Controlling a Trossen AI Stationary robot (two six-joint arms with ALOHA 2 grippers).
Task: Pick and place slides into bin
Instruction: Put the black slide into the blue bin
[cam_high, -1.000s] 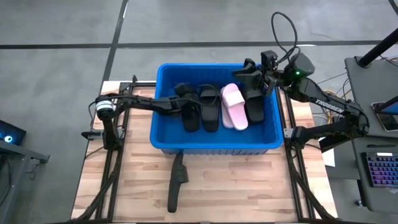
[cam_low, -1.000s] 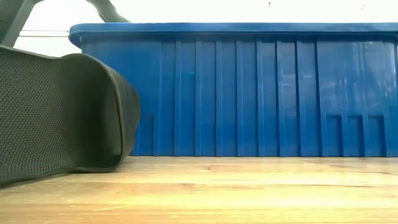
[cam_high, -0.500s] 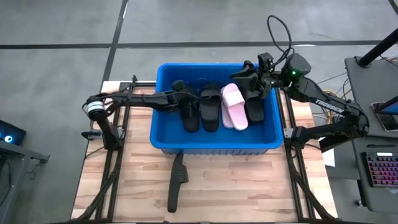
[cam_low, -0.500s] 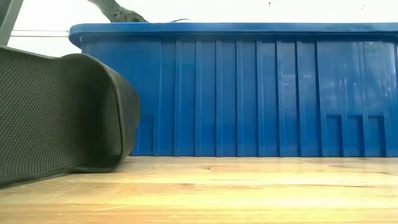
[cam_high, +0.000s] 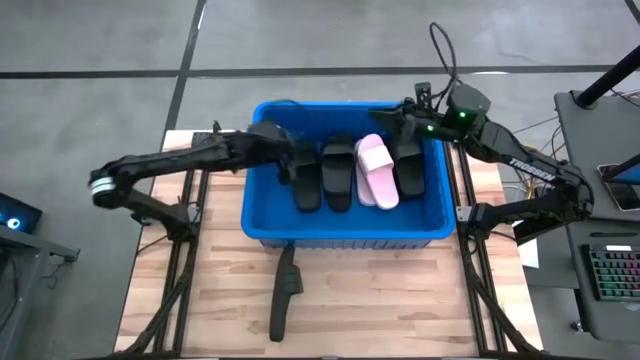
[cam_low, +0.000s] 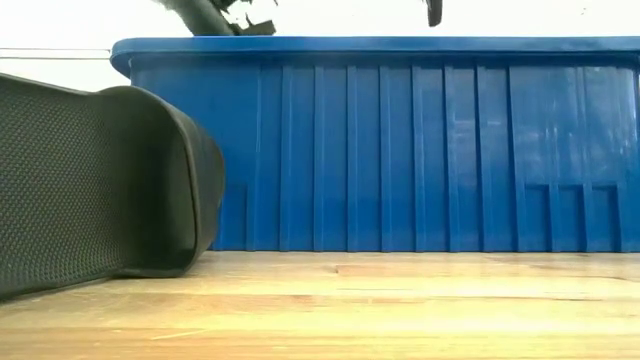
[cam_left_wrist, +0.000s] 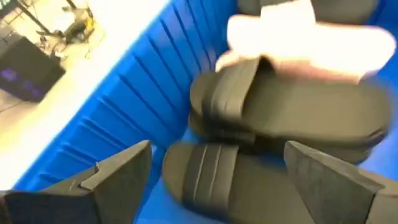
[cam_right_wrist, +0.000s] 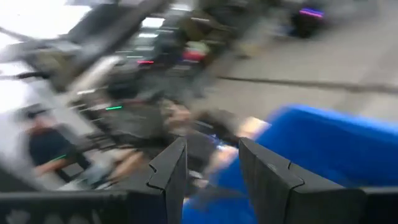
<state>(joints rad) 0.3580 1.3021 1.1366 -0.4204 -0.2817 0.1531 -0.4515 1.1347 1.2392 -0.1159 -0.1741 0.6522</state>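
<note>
Slides (cam_high: 340, 172) lay in the bin (cam_high: 262, 225) in the high view: black ones in three spots, two pink, with one more black slide (cam_high: 283, 292) on the table in front. The left gripper (cam_high: 285, 160) hung over the bin's left side; the right gripper (cam_high: 392, 122) was at its far right corner. In the low view, that stray slide (cam_low: 95, 185) lay near the wall; we judged an arm reaching over could catch the rim. In the left wrist view, the fingers (cam_left_wrist: 118, 171) stood wide and empty. In the right wrist view, the fingers (cam_right_wrist: 171, 171) stood narrowly apart, holding nothing.
</note>
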